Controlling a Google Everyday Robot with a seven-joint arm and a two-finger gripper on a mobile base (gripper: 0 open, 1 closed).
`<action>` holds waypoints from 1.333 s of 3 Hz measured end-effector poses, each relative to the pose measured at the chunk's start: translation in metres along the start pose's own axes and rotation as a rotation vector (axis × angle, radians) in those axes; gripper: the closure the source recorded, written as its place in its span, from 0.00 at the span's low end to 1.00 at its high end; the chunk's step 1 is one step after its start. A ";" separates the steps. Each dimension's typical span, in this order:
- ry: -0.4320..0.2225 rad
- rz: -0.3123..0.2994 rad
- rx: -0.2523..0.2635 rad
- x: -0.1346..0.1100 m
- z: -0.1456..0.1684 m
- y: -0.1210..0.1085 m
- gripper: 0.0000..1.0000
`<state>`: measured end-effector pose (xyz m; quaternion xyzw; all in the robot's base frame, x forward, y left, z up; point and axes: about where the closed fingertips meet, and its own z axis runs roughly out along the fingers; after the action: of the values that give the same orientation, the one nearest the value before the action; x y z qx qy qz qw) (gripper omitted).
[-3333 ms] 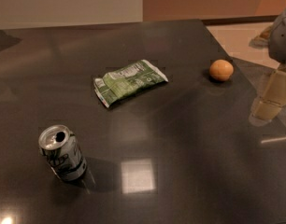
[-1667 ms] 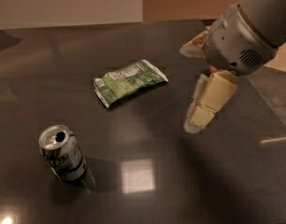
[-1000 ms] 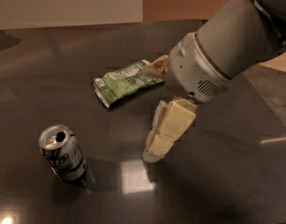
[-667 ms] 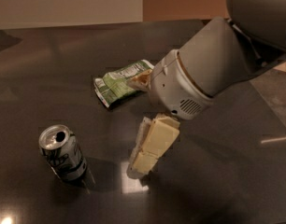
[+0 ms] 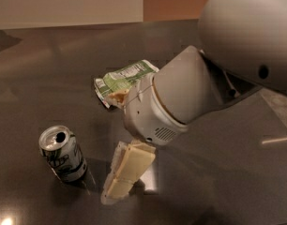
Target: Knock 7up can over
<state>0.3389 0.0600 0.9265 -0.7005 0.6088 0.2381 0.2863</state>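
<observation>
- A green-and-white snack bag (image 5: 124, 78) lies flat on the table (image 5: 45, 64), partly hidden.
- The dark table is glossy.
- The gripper (image 5: 117, 191) hangs low, nearer than the bag.

End effector (image 5: 122, 175) — right of 7up can (image 5: 62, 153)

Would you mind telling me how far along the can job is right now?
Approach looks done: the gripper hangs low beside the can, apart from it. In hand: closing that gap. Left: the knock itself, since the can stands upright on the table.
</observation>
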 end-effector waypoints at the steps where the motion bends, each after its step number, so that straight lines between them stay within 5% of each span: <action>1: -0.012 0.006 0.017 -0.007 0.021 -0.009 0.00; 4: -0.040 0.037 0.025 -0.028 0.066 -0.028 0.00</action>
<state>0.3637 0.1283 0.9010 -0.6808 0.6187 0.2495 0.3025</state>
